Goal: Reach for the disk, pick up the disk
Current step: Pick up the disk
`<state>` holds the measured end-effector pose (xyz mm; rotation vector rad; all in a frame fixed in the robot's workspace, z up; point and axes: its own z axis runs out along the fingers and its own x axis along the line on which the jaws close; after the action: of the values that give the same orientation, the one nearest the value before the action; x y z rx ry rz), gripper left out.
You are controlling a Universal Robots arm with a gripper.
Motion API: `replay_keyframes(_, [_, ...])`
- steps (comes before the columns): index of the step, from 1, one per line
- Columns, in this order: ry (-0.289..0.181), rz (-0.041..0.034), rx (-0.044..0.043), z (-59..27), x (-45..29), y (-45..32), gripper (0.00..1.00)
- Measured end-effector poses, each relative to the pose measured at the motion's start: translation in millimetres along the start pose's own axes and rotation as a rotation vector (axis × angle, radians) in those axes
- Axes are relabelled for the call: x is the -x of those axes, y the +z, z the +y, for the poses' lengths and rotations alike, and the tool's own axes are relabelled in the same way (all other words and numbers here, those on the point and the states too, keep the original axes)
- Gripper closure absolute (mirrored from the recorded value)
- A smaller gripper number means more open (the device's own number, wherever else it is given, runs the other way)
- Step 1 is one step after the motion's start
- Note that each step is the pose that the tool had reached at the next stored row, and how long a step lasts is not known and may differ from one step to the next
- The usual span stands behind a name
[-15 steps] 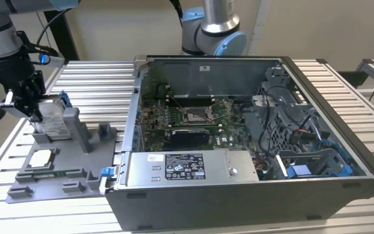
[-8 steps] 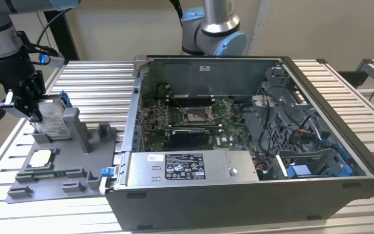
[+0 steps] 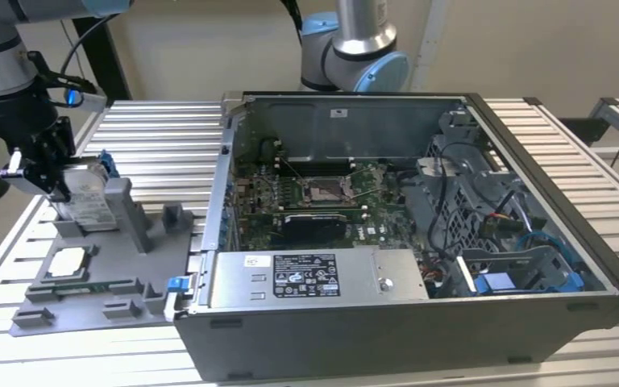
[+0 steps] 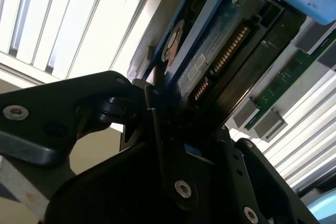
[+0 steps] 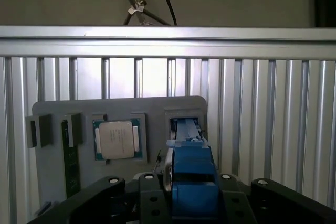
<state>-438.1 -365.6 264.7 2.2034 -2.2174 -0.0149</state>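
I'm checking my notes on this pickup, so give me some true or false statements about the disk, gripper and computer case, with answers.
The disk stands on edge in the grey fixture, outside the computer case. True.
The gripper hangs over the open computer case. False: it is at the disk, at the exterior view's left.
A processor chip lies in the fixture beside the disk. True.
The computer case is closed. False: it is open, its motherboard showing.

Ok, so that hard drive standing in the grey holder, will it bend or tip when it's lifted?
The disk looks like a metal slab in a blue bracket, so probably stiff and heavy for its size. It stands on edge in the grey holder, so a sideways push might tip it. Its exposed gold contacts look fragile.
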Motion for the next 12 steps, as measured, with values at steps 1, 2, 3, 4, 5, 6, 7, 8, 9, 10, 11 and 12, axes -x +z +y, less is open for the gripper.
replay_keyframes(1, [0.000,0.0002,0.0003,0.1,0.0,-1.2,1.00])
replay_keyframes(2, [0.000,0.0002,0.0003,0.1,0.0,-2.6,1.00])
replay_keyframes(3, [0.000,0.0002,0.0003,0.1,0.0,-4.3,1.00])
replay_keyframes(4, [0.000,0.0002,0.0004,0.2,0.0,-6.1,1.00])
replay_keyframes(5, [0.000,0.0002,0.0004,0.3,0.0,-8.0,1.00])
replay_keyframes(6, [0.000,0.0002,0.0005,0.3,0.0,-10.0,1.00])
replay_keyframes(7, [0.000,0.0002,0.0004,0.3,0.0,-12.0,1.00])
replay_keyframes(8, [0.000,0.0002,0.0004,0.4,0.0,-14.0,1.00])
replay_keyframes(9, [0.000,0.0002,0.0004,0.4,0.0,-15.9,1.00])
replay_keyframes(10, [0.000,0.0003,0.0004,0.4,0.0,-17.6,1.00])
replay_keyframes(11, [0.000,0.0004,0.0004,0.5,0.0,-19.3,1.00])
replay_keyframes(12, [0.000,0.0006,0.0004,0.5,-0.1,-20.9,1.00])
